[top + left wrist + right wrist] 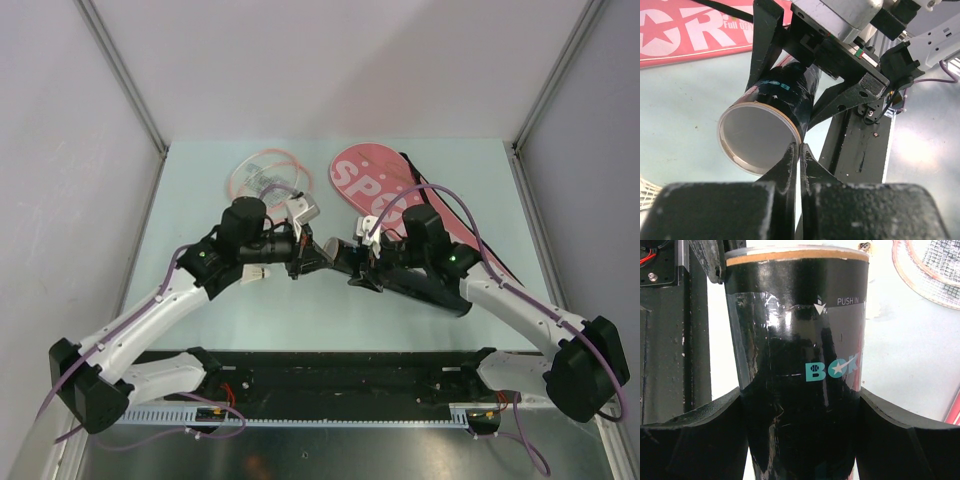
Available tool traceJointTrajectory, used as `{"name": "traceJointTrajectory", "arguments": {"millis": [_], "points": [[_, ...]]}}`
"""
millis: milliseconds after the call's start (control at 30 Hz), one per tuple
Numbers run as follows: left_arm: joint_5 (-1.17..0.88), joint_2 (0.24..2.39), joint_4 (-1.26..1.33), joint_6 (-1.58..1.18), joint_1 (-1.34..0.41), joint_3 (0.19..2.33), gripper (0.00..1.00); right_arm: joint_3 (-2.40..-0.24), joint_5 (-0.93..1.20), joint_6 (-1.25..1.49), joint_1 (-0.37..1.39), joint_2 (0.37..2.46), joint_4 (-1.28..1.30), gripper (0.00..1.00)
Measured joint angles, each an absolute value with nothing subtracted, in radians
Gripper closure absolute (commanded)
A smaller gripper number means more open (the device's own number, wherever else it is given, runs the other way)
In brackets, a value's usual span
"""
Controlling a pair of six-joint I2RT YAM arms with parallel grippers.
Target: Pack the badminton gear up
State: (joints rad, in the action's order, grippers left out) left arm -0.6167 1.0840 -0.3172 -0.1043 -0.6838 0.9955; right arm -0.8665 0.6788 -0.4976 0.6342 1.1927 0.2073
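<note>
Tube point(790, 85): we see its lidded end facing the left gripper point(800, 150).
Right gripper point(800, 405): fingers wide, clamped around the tube's body.
Left gripper: fingers pressed together at the tube's rim, possibly touching it.
Racket point(262, 178), cover point(365, 180): beyond the tube.
Shuttlecock point(258, 272): left of the tube's mouth.

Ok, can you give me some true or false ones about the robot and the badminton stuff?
1. The right tool grips the black tube. True.
2. The tube's end facing the left tool has a lid on. True.
3. The racket is zipped inside the pink cover. False: it lies bare on the table, next to the cover.
4. The left tool is shut. True.
</note>
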Motion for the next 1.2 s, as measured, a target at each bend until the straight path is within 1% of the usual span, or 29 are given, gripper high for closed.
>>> {"name": "traceJointTrajectory", "arguments": {"millis": [167,300,400,567,633,667,700,733,767,800,900,933,967,1000,1033,1100,1200], "points": [[-0.570,1.048,-0.315,-0.090,-0.697,0.976,1.00,-0.867,0.673,-0.516,0.633,1.193,0.213,0.99],[-0.530,0.926,-0.306,-0.077,-0.711,0.912,1.00,-0.867,0.693,-0.551,0.657,1.193,0.197,1.00],[-0.485,0.809,-0.316,-0.078,-0.697,0.900,1.00,-0.858,0.669,-0.582,0.637,1.192,0.212,1.00],[-0.469,0.666,-0.297,-0.095,-0.616,0.900,1.00,-0.833,0.629,-0.612,0.630,1.189,0.220,1.00],[-0.486,0.689,-0.294,-0.115,-0.591,0.915,0.82,-0.831,0.627,-0.611,0.632,1.185,0.219,1.00],[-0.503,0.723,-0.292,-0.130,-0.580,0.927,0.70,-0.830,0.627,-0.604,0.632,1.182,0.216,1.00],[-0.522,0.763,-0.289,-0.145,-0.569,0.935,0.54,-0.829,0.628,-0.594,0.632,1.176,0.210,1.00],[-0.537,0.810,-0.286,-0.177,-0.553,0.942,0.49,-0.826,0.630,-0.582,0.632,1.166,0.203,1.00],[-0.546,0.841,-0.278,-0.197,-0.539,0.943,0.40,-0.822,0.633,-0.569,0.631,1.152,0.193,1.00],[-0.556,0.891,-0.276,-0.241,-0.520,0.942,0.39,-0.815,0.634,-0.558,0.629,1.136,0.182,0.99],[-0.566,0.967,-0.282,-0.320,-0.498,0.941,0.38,-0.802,0.649,-0.532,0.629,1.095,0.164,0.99],[-0.573,0.974,-0.282,-0.339,-0.496,0.941,0.40,-0.801,0.654,-0.526,0.630,1.087,0.159,0.99],[-0.584,0.977,-0.278,-0.361,-0.495,0.941,0.48,-0.801,0.657,-0.523,0.632,1.083,0.153,0.99],[-0.590,0.976,-0.273,-0.373,-0.495,0.941,0.51,-0.801,0.658,-0.520,0.634,1.082,0.150,0.99],[-0.598,0.976,-0.264,-0.390,-0.495,0.941,0.51,-0.800,0.659,-0.518,0.636,1.082,0.147,0.99],[-0.612,0.984,-0.251,-0.410,-0.495,0.941,0.56,-0.799,0.659,-0.516,0.641,1.082,0.145,0.99],[-0.638,1.028,-0.240,-0.439,-0.503,0.941,0.56,-0.799,0.657,-0.516,0.652,1.082,0.144,1.00]]}}
